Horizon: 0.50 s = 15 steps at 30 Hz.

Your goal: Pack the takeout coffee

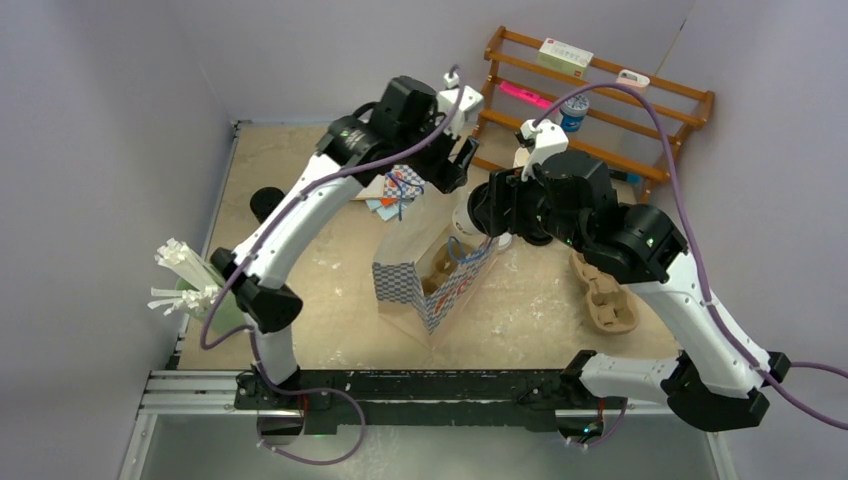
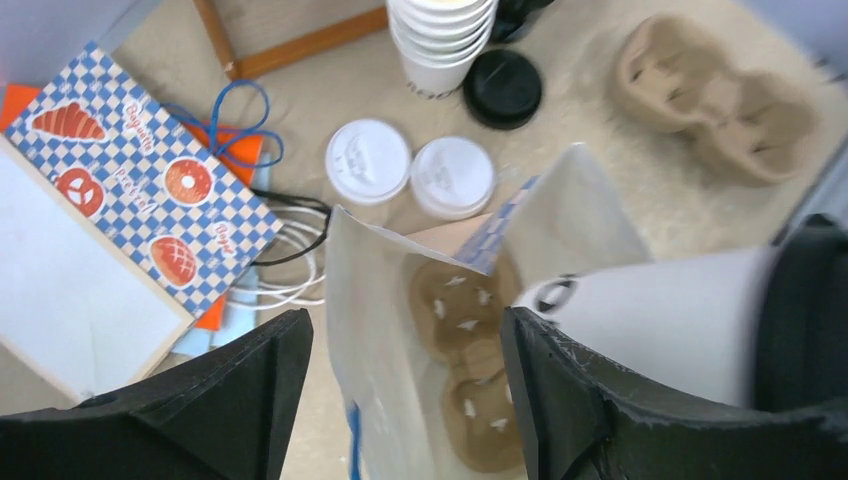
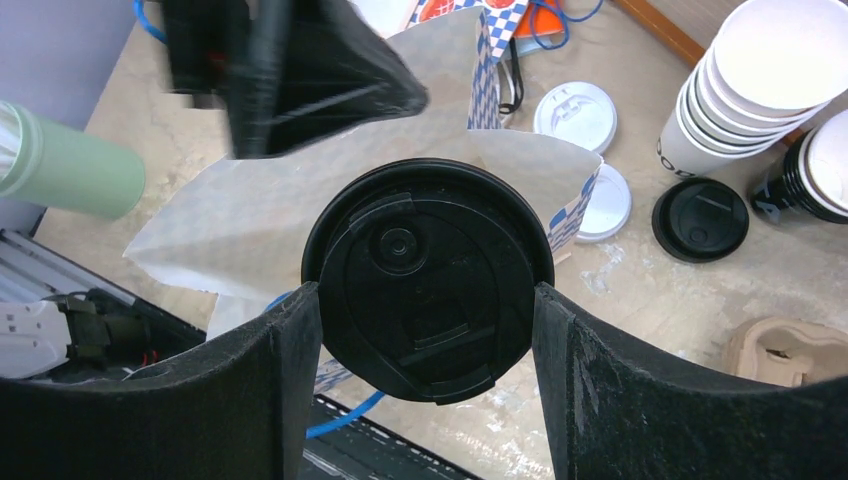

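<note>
Hovering over the paper bag (image 1: 430,290) mid-table from above, the right gripper (image 1: 487,215) clamps the takeout coffee (image 1: 463,215); the left wrist shows the left gripper (image 2: 400,340) wide, empty, over the carrier (image 2: 470,350) inside; the right wrist shows the black lid (image 3: 425,270) between its pads (image 3: 270,390). Loading seems in hand; next, lower it upright into a well.

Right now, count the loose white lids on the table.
2. One white lid lies nearer the flat checkered bag; the second white lid sits next to it, by the rim of the open paper bag. The bag may hide more.
</note>
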Each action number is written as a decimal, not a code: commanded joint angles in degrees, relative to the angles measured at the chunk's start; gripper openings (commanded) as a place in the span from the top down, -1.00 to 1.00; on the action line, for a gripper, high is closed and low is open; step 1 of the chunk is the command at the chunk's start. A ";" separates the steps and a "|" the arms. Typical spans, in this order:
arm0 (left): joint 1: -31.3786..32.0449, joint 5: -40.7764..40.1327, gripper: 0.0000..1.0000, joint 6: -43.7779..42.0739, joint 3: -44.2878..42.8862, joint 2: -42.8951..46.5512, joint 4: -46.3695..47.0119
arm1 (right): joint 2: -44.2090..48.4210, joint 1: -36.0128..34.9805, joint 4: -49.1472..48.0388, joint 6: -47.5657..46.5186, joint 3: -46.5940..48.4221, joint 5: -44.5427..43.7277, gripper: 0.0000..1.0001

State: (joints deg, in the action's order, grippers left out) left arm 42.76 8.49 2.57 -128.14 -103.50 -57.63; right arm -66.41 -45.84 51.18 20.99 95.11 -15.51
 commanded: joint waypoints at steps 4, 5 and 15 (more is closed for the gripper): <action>-1.57 -6.22 -0.47 -6.10 -7.03 -8.24 -1.18 | -0.37 -0.08 1.08 2.08 -1.42 -4.42 0.39; -2.03 -6.14 -0.47 -5.62 -7.34 -9.03 -1.35 | -0.24 -0.03 0.80 2.24 -1.72 -4.63 0.39; -7.58 2.76 0.96 -2.14 0.24 -9.84 -1.84 | -2.39 -0.03 -0.75 2.95 -1.70 -5.54 0.40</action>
State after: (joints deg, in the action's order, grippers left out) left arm 37.17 7.60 -1.02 -130.50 -114.74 -59.35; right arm -67.51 -45.84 51.33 22.76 92.82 -19.00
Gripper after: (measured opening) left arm 0.232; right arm 0.717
